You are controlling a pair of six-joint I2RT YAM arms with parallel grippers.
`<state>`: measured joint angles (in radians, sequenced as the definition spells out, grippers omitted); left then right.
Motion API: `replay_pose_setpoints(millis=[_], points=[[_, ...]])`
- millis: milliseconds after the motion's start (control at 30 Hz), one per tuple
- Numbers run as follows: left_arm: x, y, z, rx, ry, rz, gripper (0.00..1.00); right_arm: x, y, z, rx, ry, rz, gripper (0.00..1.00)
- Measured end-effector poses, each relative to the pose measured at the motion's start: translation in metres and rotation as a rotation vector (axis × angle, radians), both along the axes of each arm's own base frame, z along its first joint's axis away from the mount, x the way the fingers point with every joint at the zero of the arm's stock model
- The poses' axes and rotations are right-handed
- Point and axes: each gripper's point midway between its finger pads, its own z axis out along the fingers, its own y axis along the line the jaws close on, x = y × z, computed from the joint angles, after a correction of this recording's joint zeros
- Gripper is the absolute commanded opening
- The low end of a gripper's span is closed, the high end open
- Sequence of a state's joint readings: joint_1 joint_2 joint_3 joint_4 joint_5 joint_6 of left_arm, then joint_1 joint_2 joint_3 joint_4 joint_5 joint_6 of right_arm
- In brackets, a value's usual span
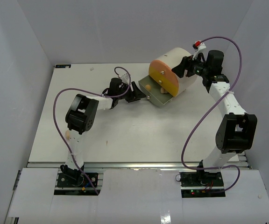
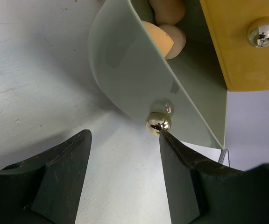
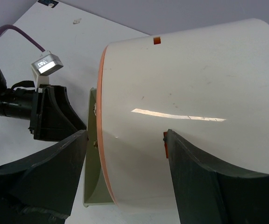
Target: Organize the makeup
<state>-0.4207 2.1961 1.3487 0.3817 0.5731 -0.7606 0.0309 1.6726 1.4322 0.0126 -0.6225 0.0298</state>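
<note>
left gripper (image 2: 125, 135) part shut; drawer knob (image 2: 158, 122) sits off-centre by its frame-right finger. sponges (image 2: 165, 35) in drawer (image 2: 125, 70), upper centre. right gripper (image 3: 125, 135) straddles cylinder (image 3: 195, 84), can't tell if clamped.

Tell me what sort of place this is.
Likely a robot test booth: bare white walls box in a white table, and the left arm and right arm are mounted at its near edge.
</note>
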Motion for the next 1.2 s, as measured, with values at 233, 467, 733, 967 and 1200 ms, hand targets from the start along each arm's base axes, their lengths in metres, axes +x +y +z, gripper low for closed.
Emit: replay_pose_setpoints(millis=[233, 467, 733, 967, 1200], points=[[0.004, -0.003, -0.004, -0.007, 0.011, 0.000, 0.70, 0.000, 0.000, -0.002, -0.030, -0.015, 0.002, 0.75], [0.006, -0.005, -0.013, -0.009, 0.032, 0.002, 0.70, -0.001, -0.002, -0.003, -0.060, -0.033, -0.001, 0.75], [0.012, -0.009, -0.002, -0.028, 0.014, 0.000, 0.70, -0.006, -0.004, -0.012, -0.095, -0.037, 0.001, 0.76], [0.016, -0.013, 0.000, -0.039, 0.012, -0.001, 0.70, -0.006, -0.002, -0.013, -0.115, -0.047, 0.014, 0.72], [0.025, -0.019, -0.002, -0.048, 0.008, -0.002, 0.70, -0.009, 0.000, -0.014, -0.113, -0.046, 0.037, 0.67]])
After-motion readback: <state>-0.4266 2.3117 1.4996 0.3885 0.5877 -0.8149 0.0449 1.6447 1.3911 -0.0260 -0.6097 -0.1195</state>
